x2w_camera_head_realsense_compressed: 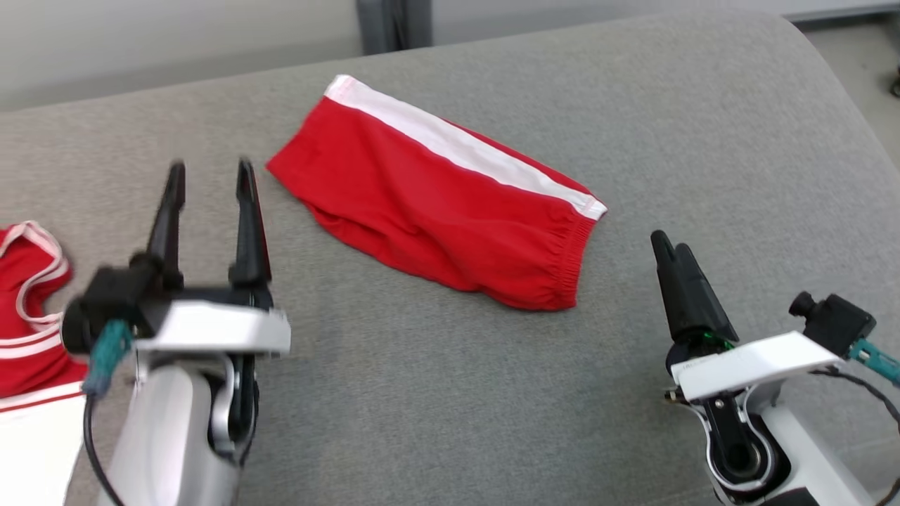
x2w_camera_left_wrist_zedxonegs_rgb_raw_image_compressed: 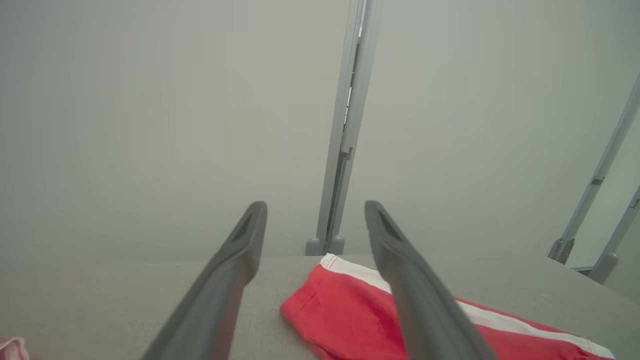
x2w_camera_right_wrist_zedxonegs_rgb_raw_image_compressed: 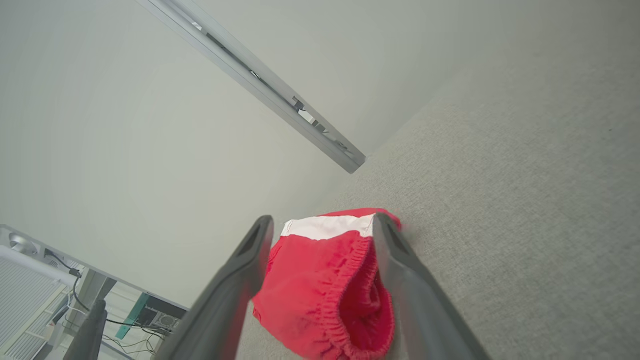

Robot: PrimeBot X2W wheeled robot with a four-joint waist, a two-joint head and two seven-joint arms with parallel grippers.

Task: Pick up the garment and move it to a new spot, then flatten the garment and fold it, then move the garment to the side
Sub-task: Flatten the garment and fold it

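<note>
Spread and empty, the left gripper and right gripper hover over the grey table top, aimed at red shorts at its middle, so they might wrongly grab those, not the jersey lying toward its left side.

Your left gripper and right gripper each have two long, tapering black fingers on a white wedge-shaped plate. The forearms are glossy white with black joint rings. Each wrist has a small black camera with a teal connector and a dark cable.
</note>
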